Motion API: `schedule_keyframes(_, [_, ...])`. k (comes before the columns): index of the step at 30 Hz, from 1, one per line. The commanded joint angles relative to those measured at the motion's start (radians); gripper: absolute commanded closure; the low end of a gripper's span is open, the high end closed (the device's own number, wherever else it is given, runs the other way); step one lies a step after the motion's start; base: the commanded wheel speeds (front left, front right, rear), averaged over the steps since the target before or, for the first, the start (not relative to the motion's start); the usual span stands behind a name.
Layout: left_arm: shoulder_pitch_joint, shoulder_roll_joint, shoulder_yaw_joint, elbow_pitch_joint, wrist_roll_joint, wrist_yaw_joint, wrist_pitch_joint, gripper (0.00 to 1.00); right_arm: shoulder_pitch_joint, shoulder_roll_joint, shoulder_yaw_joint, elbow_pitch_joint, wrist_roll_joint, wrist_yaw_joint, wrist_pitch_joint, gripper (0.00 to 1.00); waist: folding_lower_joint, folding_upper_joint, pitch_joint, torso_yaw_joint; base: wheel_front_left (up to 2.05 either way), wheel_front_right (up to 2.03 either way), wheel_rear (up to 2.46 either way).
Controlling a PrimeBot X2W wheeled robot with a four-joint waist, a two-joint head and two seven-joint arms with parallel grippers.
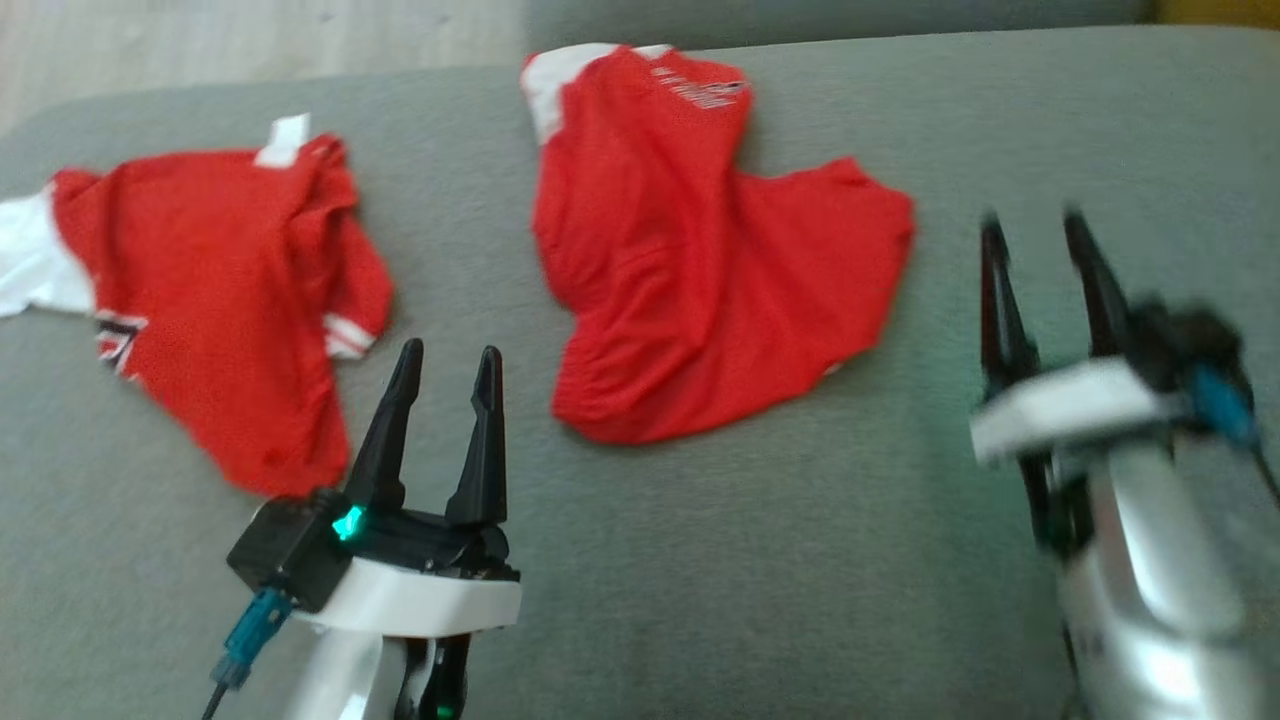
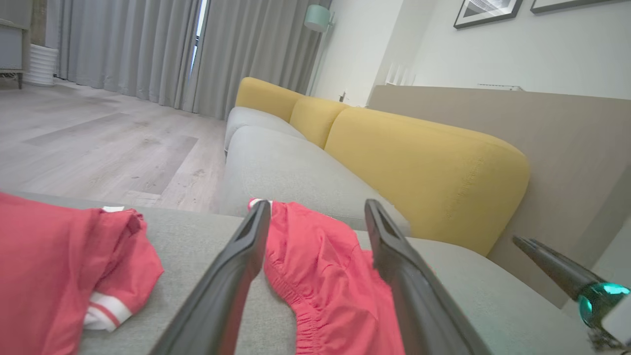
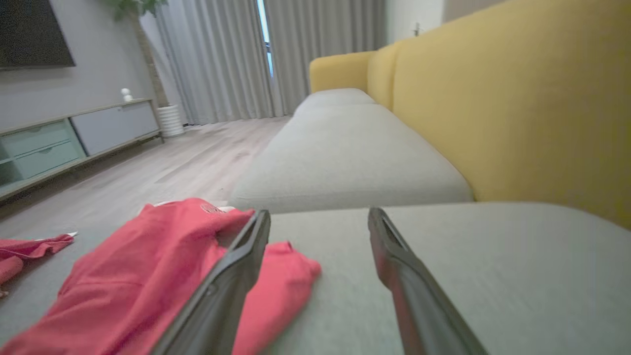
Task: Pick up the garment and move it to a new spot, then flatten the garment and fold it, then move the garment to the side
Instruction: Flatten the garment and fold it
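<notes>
You see the red mesh-fabric shorts (image 1: 690, 270) (image 2: 325, 266) (image 3: 148, 276) lying rumpled but spread out mid-way across the grey fabric cushion (image 1: 700, 560). Their gathered elastic edge is nearest you, the white-trimmed, lettered end at the far edge. To their left, apart, the red-and-white jersey shirt (image 1: 210, 300) (image 2: 49, 266) (image 3: 24, 246) lies crumpled.

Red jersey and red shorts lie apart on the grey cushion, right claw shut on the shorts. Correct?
No: the head view shows the right claw open and empty beside the shorts. The jersey and shorts do lie apart on the grey cushion.
</notes>
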Motion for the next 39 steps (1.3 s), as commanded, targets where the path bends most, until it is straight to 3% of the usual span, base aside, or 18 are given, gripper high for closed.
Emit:
schedule_keyframes(1, [-0.018, 0.001, 0.04, -0.036, 0.01, -0.001, -0.005, 0.0, 0.024, 0.02, 0.015, -0.079, 0.024, -0.001, -0.01, 0.0, 0.0001, 0.0, -0.013, -0.048, 0.0, 0.0, 0.0])
schedule_keyframes(6, [-0.014, 0.001, 0.047, -0.035, 0.021, -0.004, -0.005, 0.0, 0.172, 0.02, 0.007, -0.191, 0.089, -0.001, -0.011, 0.0, 0.0001, 0.0, -0.01, -0.085, 0.0, 0.0, 0.0])
schedule_keyframes(12, [-0.022, 0.001, 0.038, -0.035, 0.027, -0.006, -0.005, 0.0, 0.195, 0.02, 0.0, -0.214, 0.101, -0.001, -0.008, 0.0, 0.0001, 0.0, 0.004, -0.084, 0.0, 0.0, 0.0])
schedule_keyframes(17, [-0.042, 0.001, 0.021, -0.03, 0.031, -0.007, -0.005, 0.0, 0.14, 0.02, -0.036, -0.176, 0.088, -0.001, 0.056, 0.0, 0.0001, 0.0, 0.038, -0.042, 0.0, 0.0, 0.0])
schedule_keyframes(27, [-0.064, 0.001, -0.014, -0.006, 0.015, -0.007, -0.005, 0.0, -0.07, 0.02, -0.071, 0.091, 0.141, -0.001, 0.189, 0.0, 0.0001, 0.0, 0.09, 0.073, 0.0, 0.0, 0.0])
schedule_keyframes(38, [-0.08, 0.001, -0.033, 0.002, 0.009, -0.007, -0.005, 0.0, -0.282, 0.02, -0.075, 0.464, 0.095, -0.001, 0.138, 0.0, 0.0001, 0.0, 0.116, 0.133, 0.0, 0.0, 0.0])
schedule_keyframes(39, [-0.079, 0.001, -0.033, 0.004, 0.01, -0.007, -0.005, 0.0, -0.297, 0.02, -0.064, 0.49, 0.093, -0.001, 0.127, 0.29, 0.0001, 0.0, 0.116, 0.132, 0.0, 0.0, 0.0])
